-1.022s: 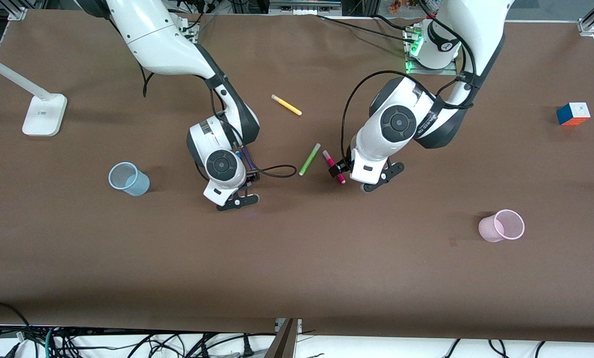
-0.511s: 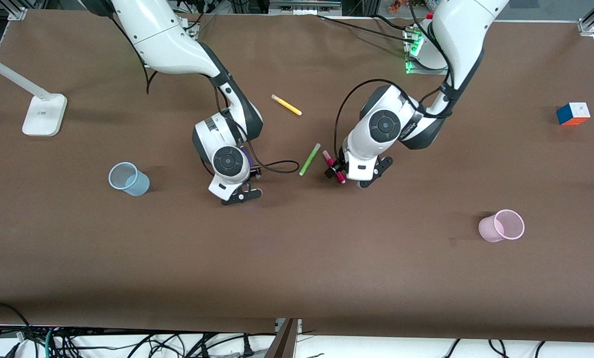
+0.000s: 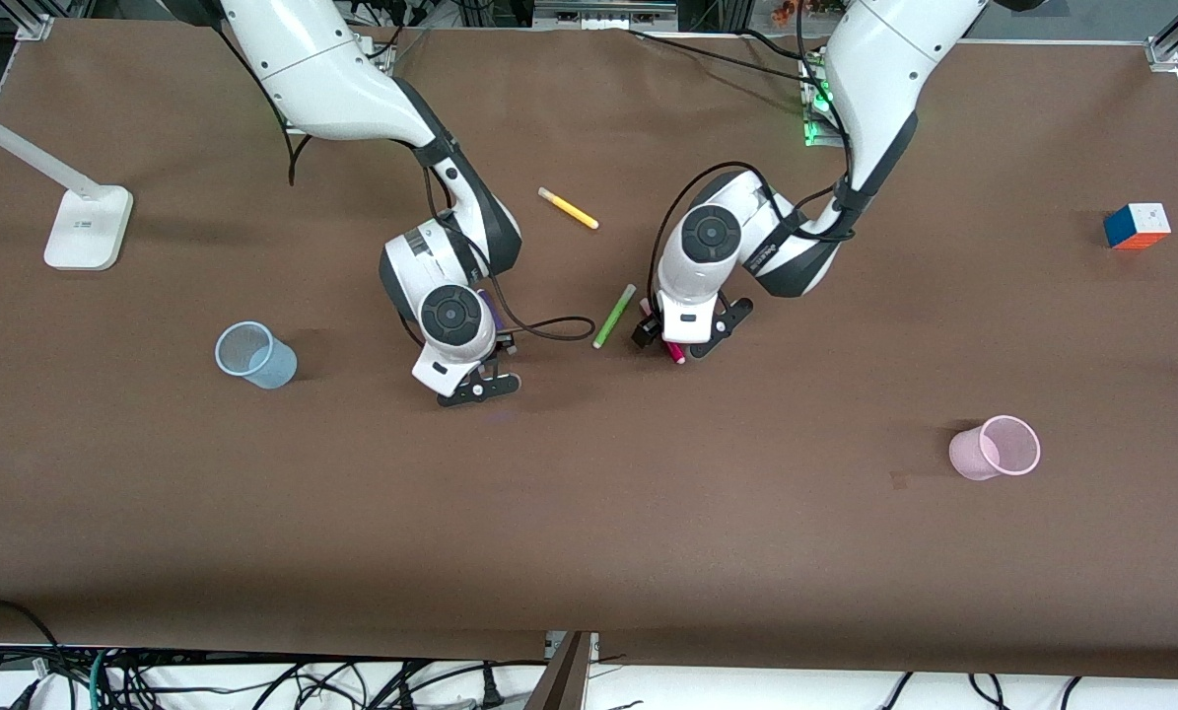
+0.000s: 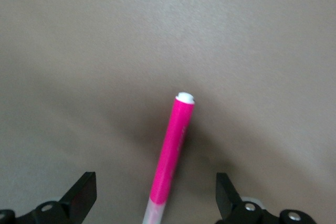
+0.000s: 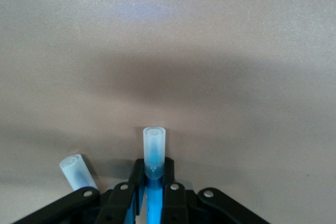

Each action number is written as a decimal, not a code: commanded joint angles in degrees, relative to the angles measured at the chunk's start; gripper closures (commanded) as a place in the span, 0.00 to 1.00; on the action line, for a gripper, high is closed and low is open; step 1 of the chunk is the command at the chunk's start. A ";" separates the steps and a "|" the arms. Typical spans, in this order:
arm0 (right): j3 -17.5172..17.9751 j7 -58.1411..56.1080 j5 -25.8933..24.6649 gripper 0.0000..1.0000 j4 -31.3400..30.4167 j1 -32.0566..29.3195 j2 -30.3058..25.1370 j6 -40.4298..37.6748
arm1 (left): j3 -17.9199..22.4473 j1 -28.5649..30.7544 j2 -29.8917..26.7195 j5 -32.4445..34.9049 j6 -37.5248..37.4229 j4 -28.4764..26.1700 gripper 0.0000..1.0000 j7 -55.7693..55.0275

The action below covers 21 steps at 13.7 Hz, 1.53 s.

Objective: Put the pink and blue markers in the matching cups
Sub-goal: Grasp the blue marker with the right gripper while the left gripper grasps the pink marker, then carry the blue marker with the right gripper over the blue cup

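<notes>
In the right wrist view my right gripper (image 5: 153, 178) is shut on the blue marker (image 5: 155, 148), whose pale cap sticks out past the fingertips; the marker is low over the brown table. From the front, that gripper (image 3: 475, 385) is mid-table and the arm hides the marker. My left gripper (image 3: 681, 338) is open and low over the pink marker (image 3: 674, 353). In the left wrist view the pink marker (image 4: 173, 156) lies flat between the two spread fingers (image 4: 84, 192), apart from both. The blue cup (image 3: 254, 355) stands toward the right arm's end. The pink cup (image 3: 997, 447) stands toward the left arm's end.
A green pen (image 3: 614, 316) lies just beside the left gripper. A yellow pen (image 3: 569, 208) lies nearer the bases. Another pen's pale cap (image 5: 77, 170) rests beside the right gripper. A colour cube (image 3: 1137, 226) and a lamp base (image 3: 88, 228) sit at the table's two ends.
My right gripper has closed on the blue marker. The left arm has shifted toward the right arm's end, bringing its open fingers around the pink marker.
</notes>
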 commanded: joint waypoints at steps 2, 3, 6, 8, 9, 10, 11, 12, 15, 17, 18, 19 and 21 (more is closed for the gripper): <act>-2.61 -11.50 0.34 1.00 -0.66 -1.68 -5.07 -0.03 | 0.44 -0.51 0.94 4.69 0.49 0.96 0.00 -4.84; -2.97 -17.48 0.78 1.00 -0.66 -3.26 -7.27 -2.38 | 0.44 -0.69 1.11 4.69 0.49 1.22 0.00 -4.84; -3.06 -34.53 1.13 1.00 1.79 -8.44 -12.20 -11.69 | 0.44 -1.30 2.61 4.87 0.75 1.93 0.00 -4.84; -3.14 -47.88 2.44 1.00 2.94 -12.31 -14.84 -17.23 | 0.44 -2.26 4.18 5.22 1.02 2.36 0.00 -4.84; -3.14 -54.74 4.62 1.00 3.12 -14.24 -15.72 -19.78 | 0.44 -2.79 4.37 5.66 1.02 2.37 0.00 -4.84; -3.41 -60.90 6.39 1.00 3.12 -15.83 -16.68 -22.07 | 0.44 -2.80 4.45 6.01 1.02 2.37 0.00 -4.41; -4.28 -66.27 7.01 1.00 3.12 -17.15 -17.04 -23.57 | 0.44 -2.80 4.46 6.01 1.02 2.37 0.00 -4.14; -5.07 -71.19 7.63 1.00 3.12 -17.94 -17.83 -24.55 | 0.44 -2.80 4.37 6.10 1.02 2.37 0.00 -4.05; -6.39 -91.56 17.44 1.00 2.77 -24.16 -17.66 -28.32 | 0.44 -2.89 4.28 6.10 1.02 2.37 0.22 -3.88; -6.31 -103.62 22.55 1.00 2.50 -28.74 -16.44 -29.91 | 0.44 -2.71 4.19 6.10 0.93 2.28 0.46 -3.27; -6.31 -109.33 25.19 1.00 2.50 -30.94 -15.65 -30.87 | 0.53 -2.80 4.28 6.19 0.93 2.28 0.58 -3.00; -6.31 -114.09 27.48 1.00 2.50 -33.14 -14.68 -32.45 | 0.44 -2.80 4.19 7.75 0.93 2.28 0.74 -3.00; -6.31 -122.00 31.78 1.00 2.50 -36.40 -12.57 -35.44 | 0.44 -2.80 4.19 8.82 0.93 2.19 1.00 -3.00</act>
